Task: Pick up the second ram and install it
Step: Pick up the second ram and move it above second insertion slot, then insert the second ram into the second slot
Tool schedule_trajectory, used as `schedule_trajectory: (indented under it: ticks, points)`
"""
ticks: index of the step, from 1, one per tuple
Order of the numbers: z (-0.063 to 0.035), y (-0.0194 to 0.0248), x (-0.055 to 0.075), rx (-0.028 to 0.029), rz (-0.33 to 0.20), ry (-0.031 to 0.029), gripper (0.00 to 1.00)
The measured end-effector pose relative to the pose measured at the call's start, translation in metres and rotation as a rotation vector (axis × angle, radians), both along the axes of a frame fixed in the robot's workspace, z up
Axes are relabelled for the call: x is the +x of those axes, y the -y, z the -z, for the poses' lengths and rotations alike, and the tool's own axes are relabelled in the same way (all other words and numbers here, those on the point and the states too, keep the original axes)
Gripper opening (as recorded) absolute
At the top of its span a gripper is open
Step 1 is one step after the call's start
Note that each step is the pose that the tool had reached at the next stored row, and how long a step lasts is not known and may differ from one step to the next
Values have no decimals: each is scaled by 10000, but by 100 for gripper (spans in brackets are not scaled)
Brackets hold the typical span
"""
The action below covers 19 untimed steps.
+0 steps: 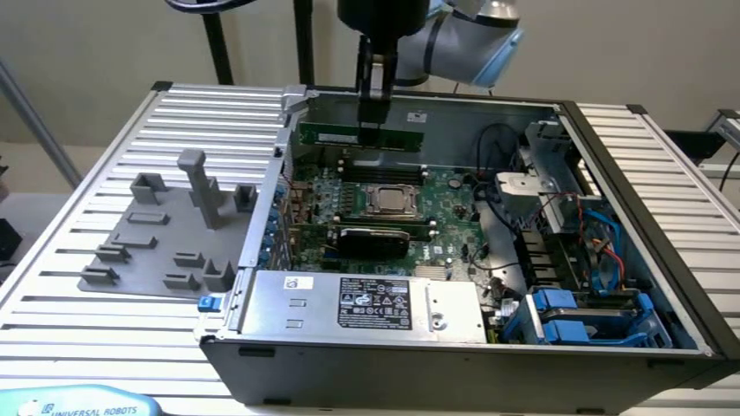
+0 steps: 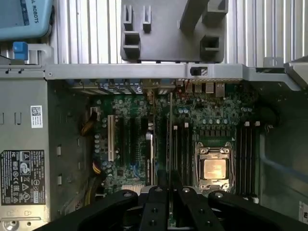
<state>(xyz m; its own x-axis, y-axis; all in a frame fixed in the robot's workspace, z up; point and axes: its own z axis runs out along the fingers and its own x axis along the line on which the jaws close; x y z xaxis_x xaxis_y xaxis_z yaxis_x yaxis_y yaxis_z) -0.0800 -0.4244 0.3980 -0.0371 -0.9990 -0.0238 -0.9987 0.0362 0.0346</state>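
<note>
A Universal Robots arm's tool [image 1: 373, 121] hangs over an open computer case [image 1: 463, 373] on a slatted metal table [image 1: 69, 260], clenched on the second ram [image 1: 335, 136], a thin green stick held by its upper edge with its long side level. The stick is in the air near the far wall of the case, above the motherboard [image 1: 451, 204] and clear of it. In the wrist view the second ram [image 2: 170, 134] shows edge-on as a thin line running out from between the tool [image 2: 169, 192] fingers, lying roughly along the black memory slots [image 2: 182, 149] beside the processor socket [image 2: 214, 168]. Whether it sits exactly over one slot cannot be told. The risks from here are mostly ones of alignment, judging by these views. A stick lowered slightly to one side would land on a slot wall or on the small parts crowded around it. One carried tilted could seat at one end only and bend. Because the grip is on a narrow edge, a firm downward push could make the board slip or twist in the tool. A grey parts fixture [image 1: 162, 234] lies on the table at the exterior view's left of the case, and the power supply [image 1: 370, 303] lines the case's near side.
</note>
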Motion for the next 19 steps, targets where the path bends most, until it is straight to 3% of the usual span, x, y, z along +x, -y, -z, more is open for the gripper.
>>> schedule_trajectory:
  ticks: [15, 19]
  points:
    - [207, -497, 339, -1, 0, 4, 14]
    - [254, -529, 354, 1, 0, 31, 14]
